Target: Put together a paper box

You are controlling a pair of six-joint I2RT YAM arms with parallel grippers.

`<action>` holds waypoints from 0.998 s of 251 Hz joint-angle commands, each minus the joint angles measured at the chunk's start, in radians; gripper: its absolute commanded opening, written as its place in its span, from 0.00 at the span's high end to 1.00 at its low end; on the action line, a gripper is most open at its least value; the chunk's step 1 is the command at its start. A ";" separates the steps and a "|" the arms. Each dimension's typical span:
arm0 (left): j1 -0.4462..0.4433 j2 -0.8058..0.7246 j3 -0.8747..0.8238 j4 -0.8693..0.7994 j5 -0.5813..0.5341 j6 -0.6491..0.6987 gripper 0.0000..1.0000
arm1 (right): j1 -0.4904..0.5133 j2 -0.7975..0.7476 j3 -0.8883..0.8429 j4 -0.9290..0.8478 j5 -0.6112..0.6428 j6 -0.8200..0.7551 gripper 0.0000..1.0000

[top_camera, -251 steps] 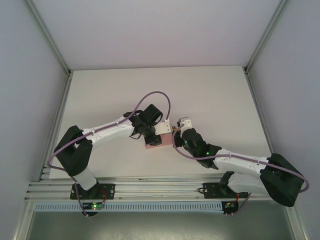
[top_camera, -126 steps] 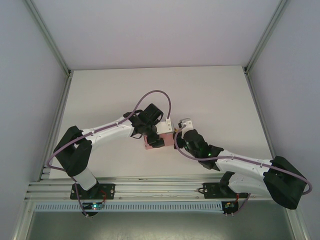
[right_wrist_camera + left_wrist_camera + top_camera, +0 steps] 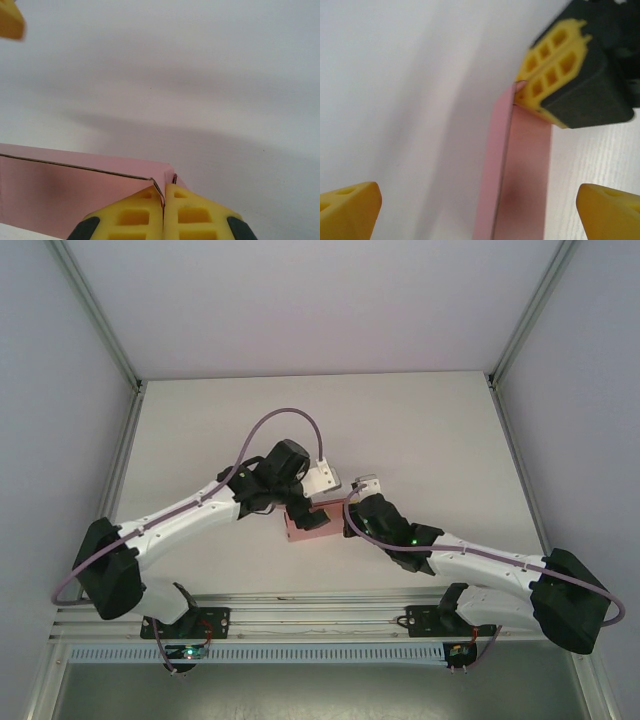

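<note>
The paper box (image 3: 318,532) is a small flat pink card box held up above the white table between the two arms. In the left wrist view the paper box (image 3: 522,170) runs away from the camera, and my left gripper (image 3: 480,212) stands wide open above its near end, touching nothing. My right gripper (image 3: 164,212) is shut on a thin card edge at the corner of the paper box (image 3: 70,192). From above, the left gripper (image 3: 305,512) sits over the box's left part and the right gripper (image 3: 350,518) at its right end.
The white table (image 3: 430,430) is bare around the box. Grey walls and metal frame rails (image 3: 120,470) close in both sides. The right gripper's yellow and black fingers (image 3: 570,75) show at the box's far end in the left wrist view.
The left gripper has opened wide and let go of the box, and its arm has stretched out with the elbow swinging left. The right gripper has kept its pinch on the corner.
</note>
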 commanded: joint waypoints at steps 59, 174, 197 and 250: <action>-0.014 -0.232 -0.176 -0.099 -0.301 -0.389 0.15 | 0.025 0.059 0.005 -0.207 -0.025 0.026 1.00; 0.015 -0.206 -0.201 -0.097 -0.250 -0.348 0.49 | 0.026 0.060 0.017 -0.230 -0.055 0.011 1.00; 0.014 -0.196 -0.193 -0.111 -0.240 -0.354 0.64 | 0.025 0.058 0.014 -0.232 -0.050 0.013 1.00; 0.015 -0.208 -0.198 -0.108 -0.271 -0.334 0.59 | 0.026 0.057 0.013 -0.232 -0.061 0.006 1.00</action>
